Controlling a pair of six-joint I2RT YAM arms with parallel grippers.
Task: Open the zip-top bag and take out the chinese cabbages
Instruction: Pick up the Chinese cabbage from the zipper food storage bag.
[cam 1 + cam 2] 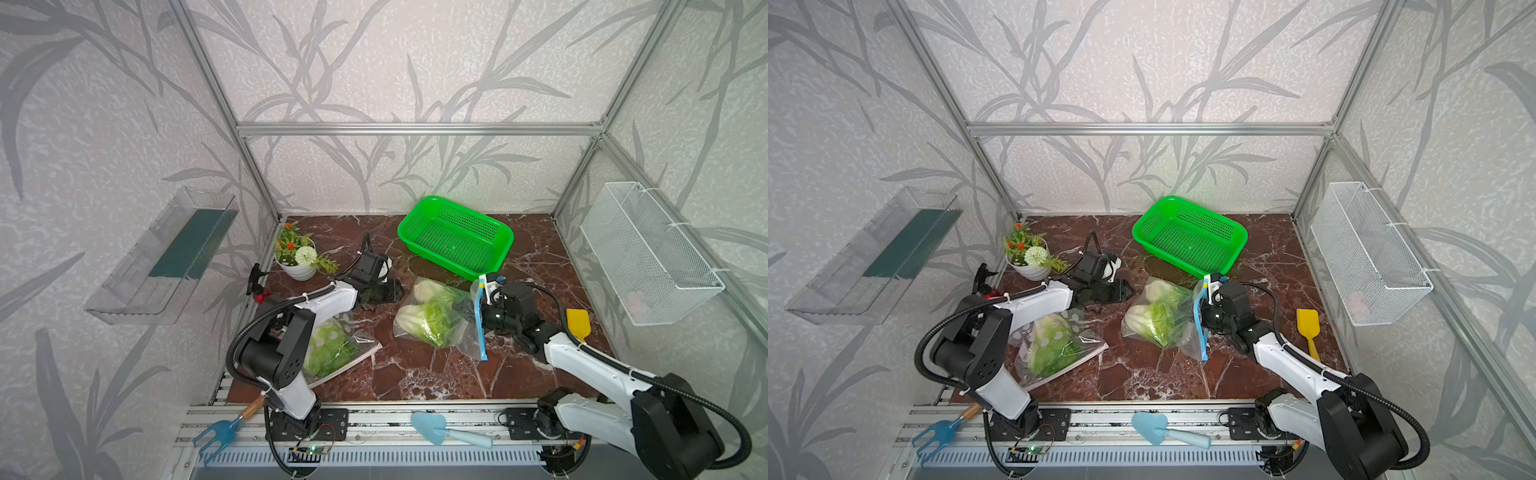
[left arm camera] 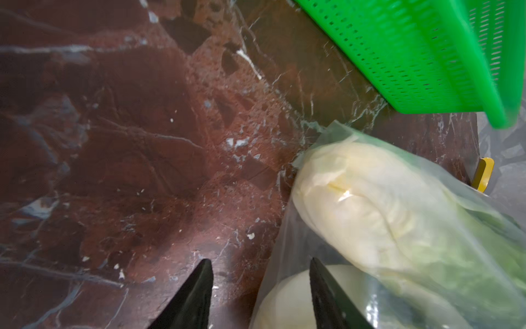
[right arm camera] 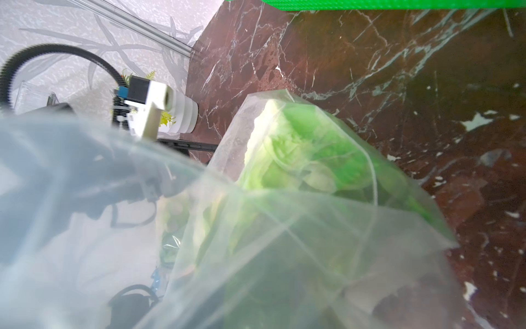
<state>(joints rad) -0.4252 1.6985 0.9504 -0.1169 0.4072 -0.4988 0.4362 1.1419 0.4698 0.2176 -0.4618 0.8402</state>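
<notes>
Setting: red-brown marble table [image 1: 415,374] inside a metal frame, with grey leaf-pattern walls around it.
Zip-top bag [image 1: 451,322]: clear film, lying near the middle of the table. Its blue zip strip [image 1: 481,332] stands up on edge at the side of the right arm.
Chinese cabbages [image 1: 424,318]: inside the zip-top bag. Both top views show two heads side by side, their white stem ends turned toward the left arm. A third head I cannot make out.
Left gripper [image 2: 260,263]: low over the table at the closed end of the bag. Its fingers are spread apart, one finger [image 2: 327,287] over the film and the other over bare marble, with nothing grasped.
Right gripper [image 1: 485,297]: close against the zip strip. Bag film covers its wrist view and the jaws are hidden, so I cannot tell if it grips.
Green basket [image 1: 453,243]: just behind the bag, near the back wall.
Second bag [image 1: 332,349]: clear, with a leafy green head inside, partly under the left arm.
Potted flowers [image 1: 297,253]: in the back corner on the left arm's side.
Yellow scoop [image 1: 578,324]: on the table beside the right arm.
</notes>
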